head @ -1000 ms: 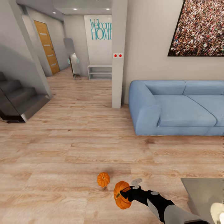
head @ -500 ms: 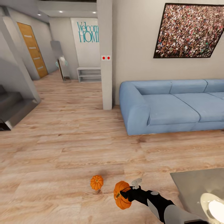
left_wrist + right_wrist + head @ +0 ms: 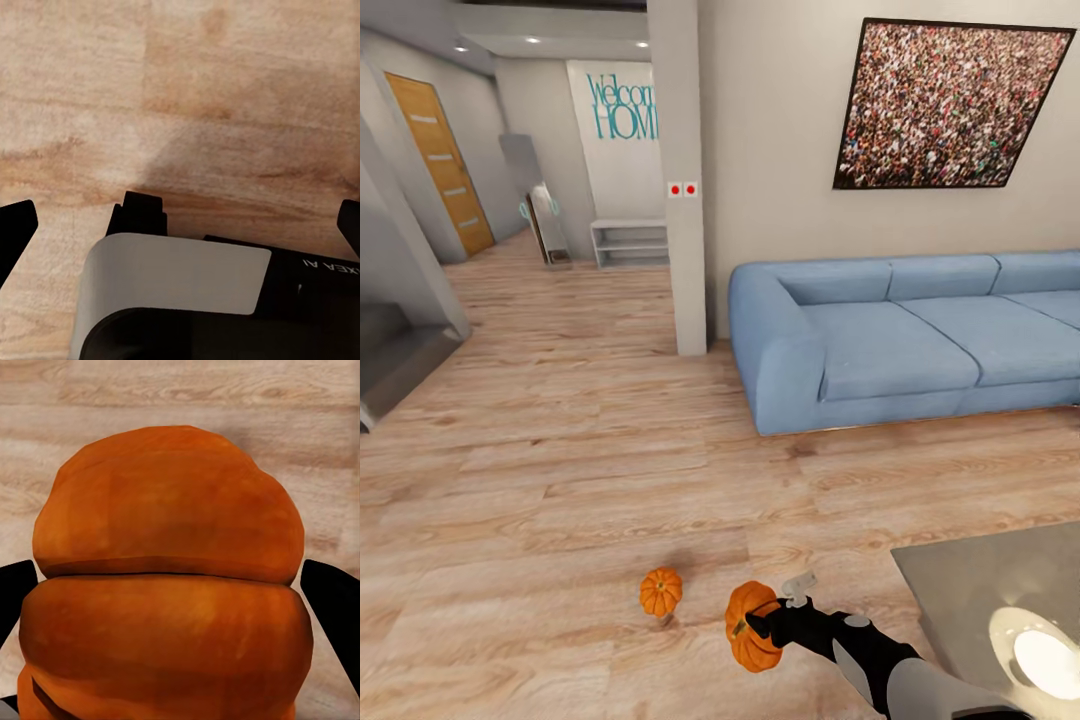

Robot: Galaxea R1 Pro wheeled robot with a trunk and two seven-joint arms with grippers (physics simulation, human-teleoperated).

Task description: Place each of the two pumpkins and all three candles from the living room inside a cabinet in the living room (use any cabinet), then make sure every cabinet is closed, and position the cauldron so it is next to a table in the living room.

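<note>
We see open wood floor (image 3: 560, 480) ahead and left. The blue sofa (image 3: 890, 340) blocks the far right, a pillar (image 3: 678, 180) stands beside it, and a grey worktop (image 3: 980, 590) closes the near right. A loose pumpkin (image 3: 660, 592) lies just left of the right hand (image 3: 765, 625).

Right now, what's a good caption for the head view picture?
Right gripper carries one pumpkin past another pumpkin on the floor by a sofa.
</note>
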